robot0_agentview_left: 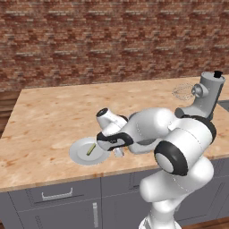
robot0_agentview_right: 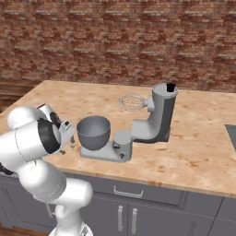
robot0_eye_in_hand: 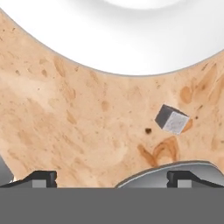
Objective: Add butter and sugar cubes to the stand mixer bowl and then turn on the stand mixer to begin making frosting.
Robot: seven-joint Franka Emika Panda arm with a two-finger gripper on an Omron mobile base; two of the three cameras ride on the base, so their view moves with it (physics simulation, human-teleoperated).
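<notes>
Bare counter (robot0_eye_in_hand: 87, 131) around lone sugar cube (robot0_eye_in_hand: 172, 119)

butter (robot0_agentview_left: 91, 149) lies on the plate (robot0_agentview_left: 80, 155); a sugar cube (robot0_eye_in_hand: 172, 119) sits on the counter (robot0_agentview_left: 49, 116) beside it.

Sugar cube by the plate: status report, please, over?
Gripper open, low over the counter. Sugar cube on the wood beside the plate, not gripped. Butter on the plate. Nothing in the way.

One butter stick (robot0_agentview_left: 91, 149), one plate (robot0_agentview_left: 79, 154), one sugar cube (robot0_eye_in_hand: 172, 119), one bowl (robot0_agentview_right: 93, 132), one stand mixer (robot0_agentview_right: 159, 117)
</notes>
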